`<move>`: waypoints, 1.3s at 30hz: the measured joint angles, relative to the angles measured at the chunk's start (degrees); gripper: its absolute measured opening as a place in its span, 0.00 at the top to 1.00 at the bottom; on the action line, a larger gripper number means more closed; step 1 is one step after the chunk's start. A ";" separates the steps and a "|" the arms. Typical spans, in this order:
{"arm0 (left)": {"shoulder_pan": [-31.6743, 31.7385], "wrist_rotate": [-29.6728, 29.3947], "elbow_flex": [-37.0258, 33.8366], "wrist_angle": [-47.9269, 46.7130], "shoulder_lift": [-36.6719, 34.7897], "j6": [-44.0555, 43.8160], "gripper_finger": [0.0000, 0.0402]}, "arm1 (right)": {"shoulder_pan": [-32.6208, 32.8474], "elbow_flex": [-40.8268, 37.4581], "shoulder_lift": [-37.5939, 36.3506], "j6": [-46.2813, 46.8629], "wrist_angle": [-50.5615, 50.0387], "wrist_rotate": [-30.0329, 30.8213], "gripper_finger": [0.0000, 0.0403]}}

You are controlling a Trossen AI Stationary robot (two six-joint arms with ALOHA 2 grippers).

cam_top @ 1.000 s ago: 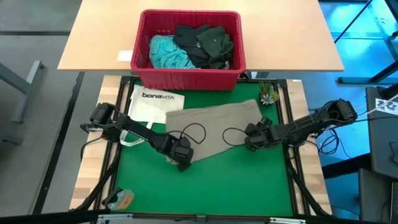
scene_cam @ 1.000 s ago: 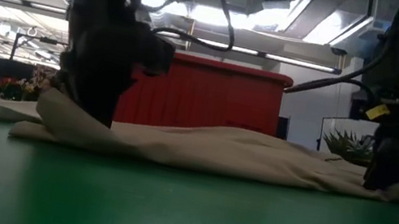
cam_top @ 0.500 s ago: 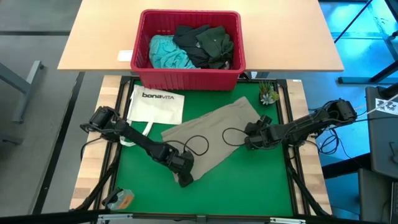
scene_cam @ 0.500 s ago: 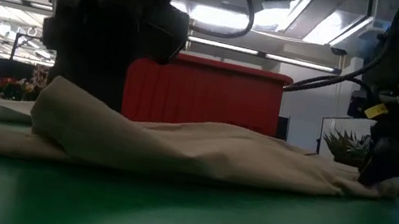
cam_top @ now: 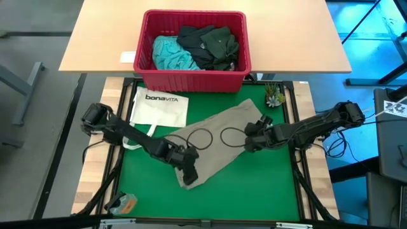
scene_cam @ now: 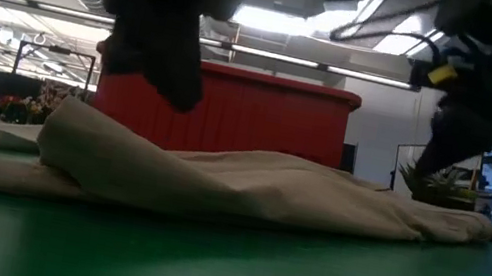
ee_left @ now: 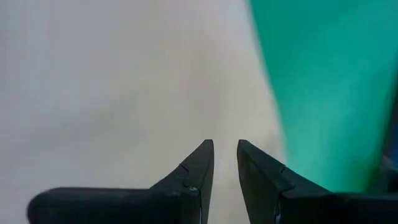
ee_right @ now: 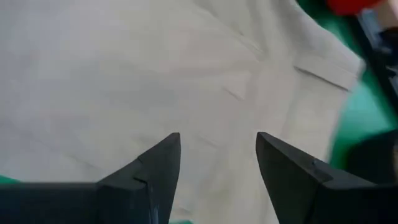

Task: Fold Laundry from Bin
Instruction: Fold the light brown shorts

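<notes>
Khaki garment (cam_top: 216, 143) spread diagonally on green mat (cam_top: 254, 191), in front of bin (cam_top: 147, 63). Left gripper (cam_top: 188, 172) above garment's near-left end, fingers (ee_left: 198, 167) almost together, narrow gap, pinching nothing. Right gripper (cam_top: 248, 141) over garment's right edge, fingers (ee_right: 163, 163) spread, empty. Turquoise (cam_top: 170, 52) and dark garments (cam_top: 210, 44) in bin.

the only readable text is "bonavita", in dark letters on the white tote bag (cam_top: 158, 107) that lies flat on the green mat, at about ten o'clock from the mat's middle. the first part of the word looks bolder than the rest. a small white label or card (cam_top: 128, 57) lies on the wooden table at nine o'clock of the bin; nothing on it can be read.
</notes>
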 joint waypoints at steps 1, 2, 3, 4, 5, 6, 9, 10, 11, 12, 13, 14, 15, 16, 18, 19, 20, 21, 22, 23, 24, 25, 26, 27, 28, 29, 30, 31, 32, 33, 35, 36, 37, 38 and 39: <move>0.72 -1.94 -0.01 -1.48 -0.76 0.28 0.83 | 0.00 0.06 0.00 0.00 1.12 -1.19 0.48; 1.53 -3.94 -0.01 -3.10 -1.48 0.49 0.83 | 0.00 0.06 0.00 0.00 1.85 -2.49 0.48; 2.34 -5.61 0.02 -4.52 -1.99 0.72 0.83 | 0.00 0.06 0.00 0.01 2.36 -3.94 0.48; 3.15 -7.06 0.04 -5.95 -2.27 1.04 0.83 | 0.00 0.01 0.00 0.01 2.90 -5.48 0.48; 3.99 -8.21 0.07 -7.58 -2.43 1.29 0.83 | 0.00 -0.24 0.00 0.02 3.73 -7.06 0.48; 4.78 -8.99 0.07 -9.39 -2.44 1.47 0.83 | 0.00 -0.64 0.00 0.11 4.19 -8.57 0.48; 6.90 -10.29 0.07 -14.34 -2.44 1.56 0.83 | 0.00 -2.56 0.00 0.60 6.11 -11.90 0.48; 7.50 -10.72 0.07 -16.21 -2.44 1.54 0.83 | 0.00 -3.25 0.00 0.88 7.04 -12.28 0.48; 8.08 -11.20 0.04 -17.94 -2.44 1.54 0.83 | 0.00 -4.06 0.00 1.32 7.88 -12.43 0.48; 8.62 -11.90 0.04 -19.32 -2.44 1.51 0.83 | 0.00 -4.88 0.00 1.41 8.41 -12.48 0.48; 9.03 -12.85 0.04 -20.40 -2.44 1.52 0.83 | 0.00 -5.66 0.00 1.46 8.99 -12.43 0.48; 9.38 -13.70 0.04 -21.22 -2.44 1.51 0.83 | 0.00 -6.32 0.00 1.52 9.59 -12.02 0.48; 9.78 -14.39 0.04 -22.01 -2.44 1.49 0.83 | -0.03 -6.85 0.00 1.56 10.04 -11.38 0.48; 10.08 -14.92 0.04 -22.42 -2.20 1.47 0.83 | -0.04 -7.37 0.00 1.55 10.31 -10.59 0.48; 10.49 -16.12 0.04 -22.12 -1.22 1.41 0.83 | -0.06 -8.34 0.00 1.57 10.13 -9.00 0.48; 10.52 -16.95 0.04 -22.07 -0.37 1.35 0.83 | -0.07 -8.75 0.00 1.55 10.22 -8.47 0.48; 10.51 -17.62 0.04 -21.67 0.57 1.22 0.83 | -0.07 -9.16 0.00 1.56 10.44 -8.06 0.48; 10.49 -17.80 0.04 -21.12 1.56 1.15 0.83 | -0.07 -9.57 0.00 1.57 10.72 -7.76 0.48; 10.48 -17.69 0.04 -20.83 2.71 1.17 0.83 | -0.07 -10.00 0.00 1.55 10.83 -7.45 0.48; 10.48 -17.46 0.04 -20.79 3.83 1.16 0.83 | -0.07 -10.46 0.00 1.55 10.80 -7.02 0.48; 10.45 -17.11 0.04 -20.82 4.87 1.14 0.83 | -0.07 -10.93 0.00 1.55 11.01 -6.57 0.48; 10.44 -16.78 0.04 -20.78 5.77 1.12 0.83 | -0.07 -11.37 0.00 1.55 11.11 -6.18 0.48; 10.44 -16.04 0.04 -20.78 6.44 1.12 0.83 | -0.07 -11.79 0.00 1.56 11.13 -5.59 0.48; 10.44 -14.90 0.04 -20.78 7.06 1.13 0.83 | -0.07 -12.07 0.00 1.56 11.12 -5.17 0.48; 10.44 -13.68 0.04 -20.76 7.53 1.13 0.83 | -0.07 -12.30 0.00 1.55 11.20 -5.01 0.48; 10.44 -12.35 0.04 -20.76 7.84 1.15 0.83 | -0.07 -12.54 0.00 1.56 11.40 -4.99 0.48; 10.31 -11.11 0.04 -20.70 8.16 1.15 0.83 | -0.07 -12.75 0.00 1.55 11.64 -4.96 0.48; 10.13 -10.17 0.07 -20.65 8.28 1.15 0.83 | -0.07 -12.94 0.00 1.55 12.15 -4.88 0.48; 9.89 -9.18 0.09 -20.63 8.34 1.14 0.83 | -0.07 -13.10 0.00 1.55 12.75 -4.88 0.48; 9.55 -8.25 0.14 -20.59 8.46 1.11 0.83 | -0.09 -13.24 0.00 1.54 13.43 -4.78 0.48; 8.64 -7.01 0.18 -20.36 8.58 0.79 0.83 | -0.09 -13.38 0.00 1.50 14.41 -3.85 0.48; 8.05 -6.20 0.22 -20.15 8.58 0.17 0.83 | -0.09 -13.40 0.00 1.38 14.67 -3.07 0.48; 7.45 -5.46 0.22 -19.84 8.58 -0.38 0.83 | -0.09 -13.39 0.00 1.32 15.01 -2.20 0.48; 6.79 -4.67 0.22 -19.39 8.58 -0.74 0.83 | -0.09 -13.40 0.00 1.21 15.23 -1.27 0.48; 5.99 -3.74 0.22 -18.73 8.58 -1.35 0.83 | -0.09 -13.39 0.00 0.97 15.32 -0.41 0.48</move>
